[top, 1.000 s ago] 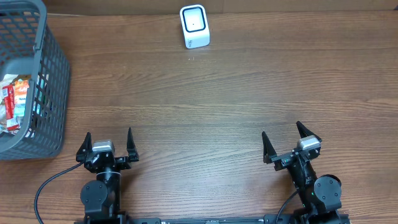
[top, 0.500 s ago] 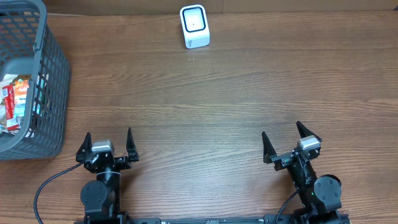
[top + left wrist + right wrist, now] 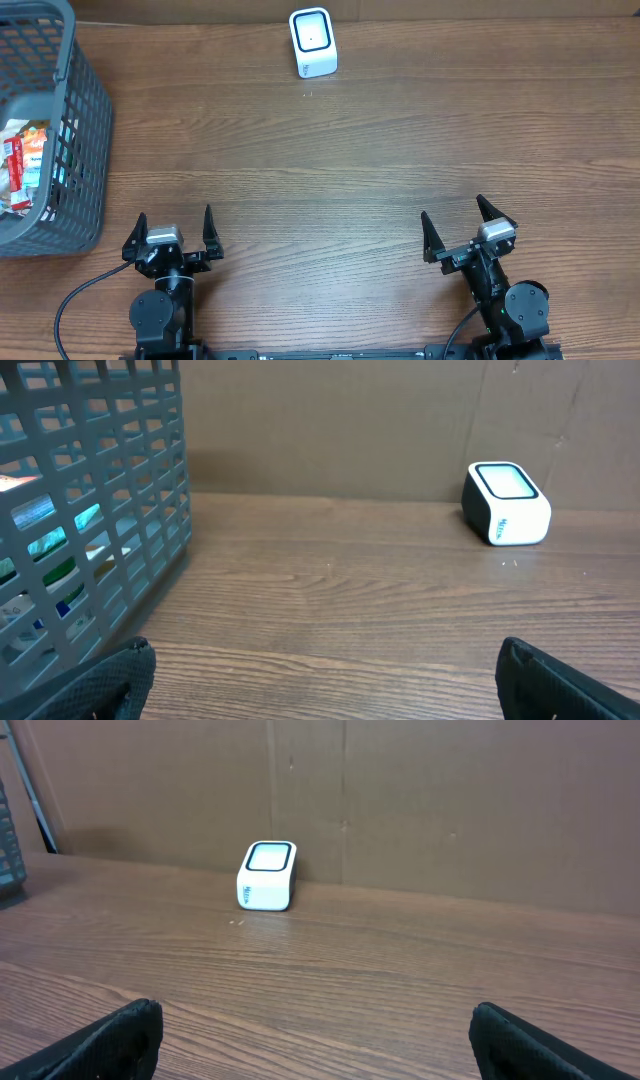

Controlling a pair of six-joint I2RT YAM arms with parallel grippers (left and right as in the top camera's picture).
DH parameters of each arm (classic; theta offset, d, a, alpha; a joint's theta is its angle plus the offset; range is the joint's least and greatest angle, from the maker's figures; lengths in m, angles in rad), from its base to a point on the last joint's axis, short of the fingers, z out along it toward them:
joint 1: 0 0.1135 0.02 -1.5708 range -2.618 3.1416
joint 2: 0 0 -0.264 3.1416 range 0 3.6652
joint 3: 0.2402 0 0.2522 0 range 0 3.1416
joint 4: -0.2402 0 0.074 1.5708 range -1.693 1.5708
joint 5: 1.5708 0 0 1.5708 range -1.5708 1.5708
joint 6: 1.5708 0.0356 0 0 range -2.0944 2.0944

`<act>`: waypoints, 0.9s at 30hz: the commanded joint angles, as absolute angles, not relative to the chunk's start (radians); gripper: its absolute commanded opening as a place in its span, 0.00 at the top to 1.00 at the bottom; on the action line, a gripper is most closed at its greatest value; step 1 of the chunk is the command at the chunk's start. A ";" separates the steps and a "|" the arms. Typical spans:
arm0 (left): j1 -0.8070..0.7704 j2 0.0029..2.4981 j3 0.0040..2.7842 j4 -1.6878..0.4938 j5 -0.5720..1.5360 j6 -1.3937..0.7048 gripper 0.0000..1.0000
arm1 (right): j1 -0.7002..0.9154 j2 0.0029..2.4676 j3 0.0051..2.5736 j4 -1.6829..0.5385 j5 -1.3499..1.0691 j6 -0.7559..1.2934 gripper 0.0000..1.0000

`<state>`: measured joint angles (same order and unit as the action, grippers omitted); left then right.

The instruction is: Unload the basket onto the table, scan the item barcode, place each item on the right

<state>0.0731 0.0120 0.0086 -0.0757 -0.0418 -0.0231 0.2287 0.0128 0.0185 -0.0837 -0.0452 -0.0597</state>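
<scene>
Wood desk (image 3: 330,150), start of job, nothing picked yet. My left fingers (image 3: 208,228) and right fingers (image 3: 428,236) are spread wide and empty at the near edge. Snack pkts (image 3: 20,165) sit in basket (image 3: 85,120), far left; scanner (image 3: 312,42) at back. Next, I reckon: left arm into basket, grab one pkt.

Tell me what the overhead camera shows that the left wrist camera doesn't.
Only overhead: the right gripper, open and empty, near the front edge of the wooden table. Only left wrist: the basket's mesh side seen from low down. Both: the brown cardboard wall behind the table, the gray basket at the left with packets inside, the white scanner at the far edge, and the open left gripper.
</scene>
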 commanded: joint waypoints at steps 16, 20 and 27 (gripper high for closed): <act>0.069 0.006 0.005 -0.071 -0.053 -0.032 0.00 | 0.224 0.004 0.008 -0.081 -0.046 -0.064 0.00; 0.069 0.006 0.084 -0.141 -0.051 -0.136 0.00 | 0.224 0.004 0.008 -0.081 -0.046 -0.064 0.00; 0.069 0.020 0.548 -0.605 0.081 -0.244 0.00 | 0.224 0.004 0.008 -0.081 -0.046 -0.064 0.00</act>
<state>0.0731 0.0162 0.3420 -0.5133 0.0032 -0.1848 0.2287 0.0120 0.0185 -0.0837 -0.0452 -0.0597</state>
